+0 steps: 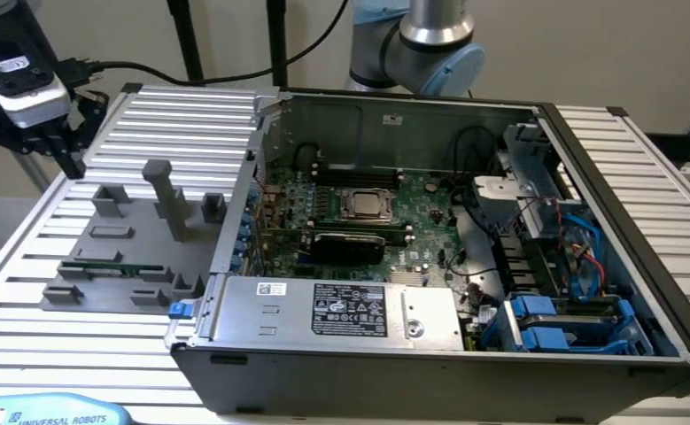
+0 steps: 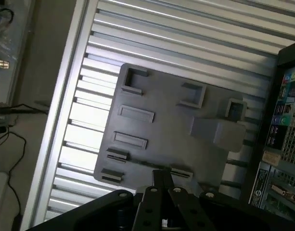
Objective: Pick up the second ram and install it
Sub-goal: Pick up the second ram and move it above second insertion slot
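Pincer [image 1: 72,166] hangs shut near one ram [image 1: 111,265] on one tray [image 1: 132,228].

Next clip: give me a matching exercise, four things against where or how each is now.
1 second ram
2 gripper
3 silver processor
4 blue drive bays

A on the motherboard
B jaws shut, near the grey fixture
C lying on the grey fixture, outside the case
D in the case's near corner, exterior view's right

Pairs: 1-C, 2-B, 3-A, 4-D
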`<state>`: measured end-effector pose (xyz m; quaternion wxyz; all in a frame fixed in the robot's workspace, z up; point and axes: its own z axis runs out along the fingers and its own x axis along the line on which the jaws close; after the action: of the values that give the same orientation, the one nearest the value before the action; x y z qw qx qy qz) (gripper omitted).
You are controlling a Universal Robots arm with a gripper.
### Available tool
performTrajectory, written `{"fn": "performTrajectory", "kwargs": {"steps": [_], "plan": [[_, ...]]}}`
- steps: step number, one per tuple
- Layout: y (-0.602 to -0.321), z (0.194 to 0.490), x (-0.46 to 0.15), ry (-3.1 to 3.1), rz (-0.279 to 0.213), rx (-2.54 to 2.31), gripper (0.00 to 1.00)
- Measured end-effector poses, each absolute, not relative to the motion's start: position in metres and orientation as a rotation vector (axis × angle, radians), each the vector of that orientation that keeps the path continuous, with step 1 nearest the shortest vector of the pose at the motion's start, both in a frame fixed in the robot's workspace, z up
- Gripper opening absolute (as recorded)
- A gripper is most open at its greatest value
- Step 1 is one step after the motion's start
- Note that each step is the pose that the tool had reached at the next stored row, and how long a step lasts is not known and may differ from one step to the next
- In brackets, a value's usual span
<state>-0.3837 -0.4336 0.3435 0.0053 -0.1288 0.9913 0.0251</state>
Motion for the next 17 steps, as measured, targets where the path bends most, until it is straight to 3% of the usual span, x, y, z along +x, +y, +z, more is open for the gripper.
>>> {"fn": "performTrajectory", "kwargs": {"steps": [17], "plan": [[-0.434,0.331,-0.384,3.004,0.080,-0.907,0.11]]}}
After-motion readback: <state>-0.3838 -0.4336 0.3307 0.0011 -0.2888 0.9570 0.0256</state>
